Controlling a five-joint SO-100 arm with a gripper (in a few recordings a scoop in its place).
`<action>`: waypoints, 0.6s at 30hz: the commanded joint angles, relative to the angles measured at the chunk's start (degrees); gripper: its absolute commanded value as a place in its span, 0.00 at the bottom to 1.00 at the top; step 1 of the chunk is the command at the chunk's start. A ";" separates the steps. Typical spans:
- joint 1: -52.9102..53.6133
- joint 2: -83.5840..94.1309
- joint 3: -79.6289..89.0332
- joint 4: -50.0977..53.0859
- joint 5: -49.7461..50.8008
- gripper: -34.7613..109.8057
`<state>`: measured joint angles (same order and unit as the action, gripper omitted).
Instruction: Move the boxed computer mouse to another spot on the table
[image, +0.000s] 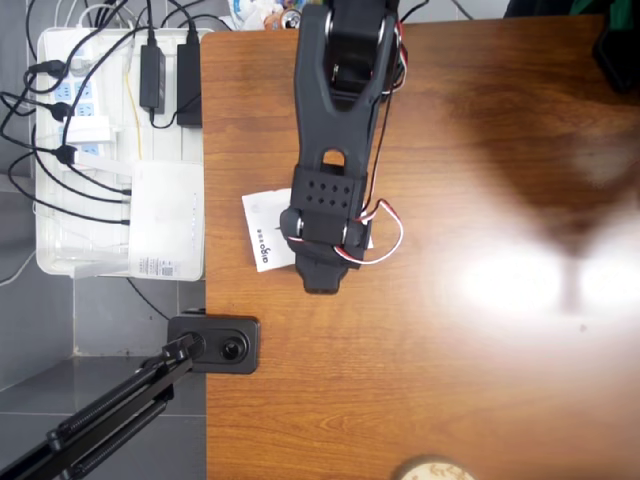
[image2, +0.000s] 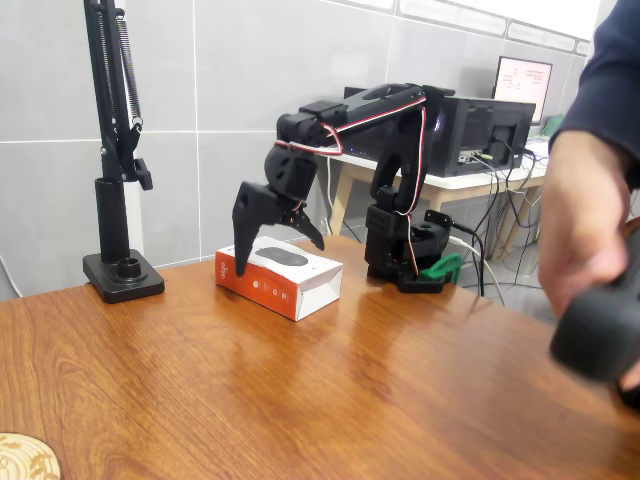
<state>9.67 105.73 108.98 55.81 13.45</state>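
Barely begun: boxed computer mouse (image2: 279, 277) lying flat, unlifted, near the surface's (image2: 330, 400) far edge by the arm's base, with hand (image2: 276, 250) poised just above, jaws spread apart, not yet gripping.

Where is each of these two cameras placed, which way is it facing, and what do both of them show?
Overhead view: sits above, looking straight down on the table; the black arm reaches down the picture over the boxed computer mouse.
Fixed view: stands low at the table's edge, looking across at the gripper, open astride the box.
Both show the arm, the box and the black stand base.
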 joint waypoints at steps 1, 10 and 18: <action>0.53 6.77 -5.89 2.81 -4.48 0.51; -0.18 22.85 8.53 -57.66 -1.23 0.24; -3.69 30.67 29.88 -119.97 -3.69 0.24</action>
<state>6.77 132.19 132.54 -32.34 10.72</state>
